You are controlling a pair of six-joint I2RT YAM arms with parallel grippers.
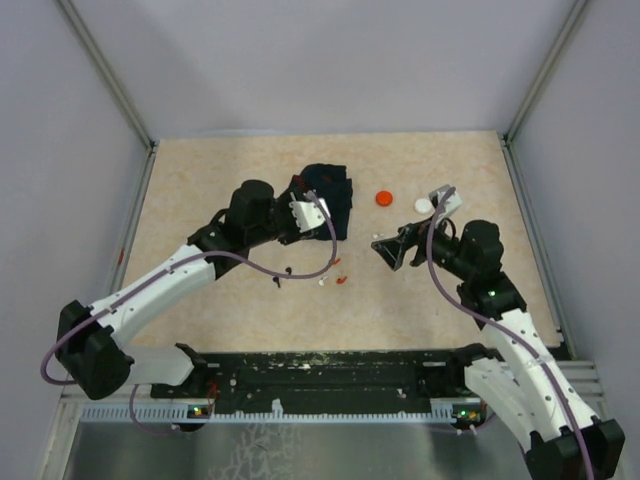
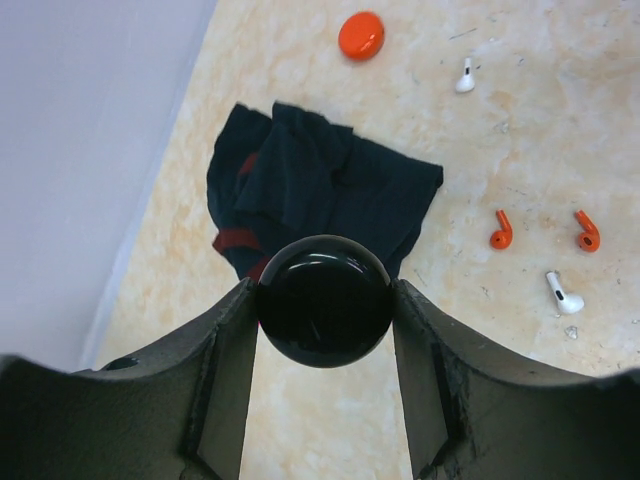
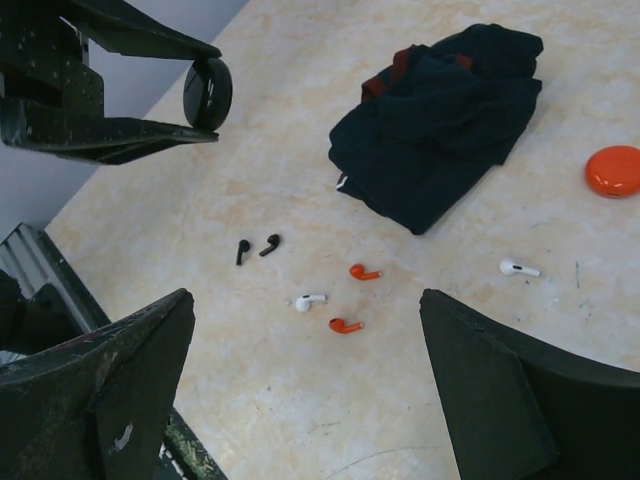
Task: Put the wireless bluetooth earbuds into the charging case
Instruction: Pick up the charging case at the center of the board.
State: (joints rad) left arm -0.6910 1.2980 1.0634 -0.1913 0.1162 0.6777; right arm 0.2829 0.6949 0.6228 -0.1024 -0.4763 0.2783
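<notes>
My left gripper (image 2: 323,296) is shut on a glossy black round charging case (image 2: 323,312), pinching it by its sides above the near edge of the cloth. In the right wrist view the same black case (image 3: 208,93) hangs edge-on at the upper left. The wireless bluetooth earbuds lie loose on the table: two black ones (image 3: 242,250), two red ones (image 3: 364,272) and a white one (image 3: 309,300) together, and another white one (image 3: 518,267) apart to the right. My right gripper (image 3: 305,335) hovers open to the right of the red and white buds, holding nothing.
A crumpled dark navy cloth with red trim (image 1: 330,195) lies at the back of the table. To the cloth's right sit an orange round case (image 1: 384,198) and a white one (image 1: 424,205). Grey walls stand round the table (image 1: 200,170).
</notes>
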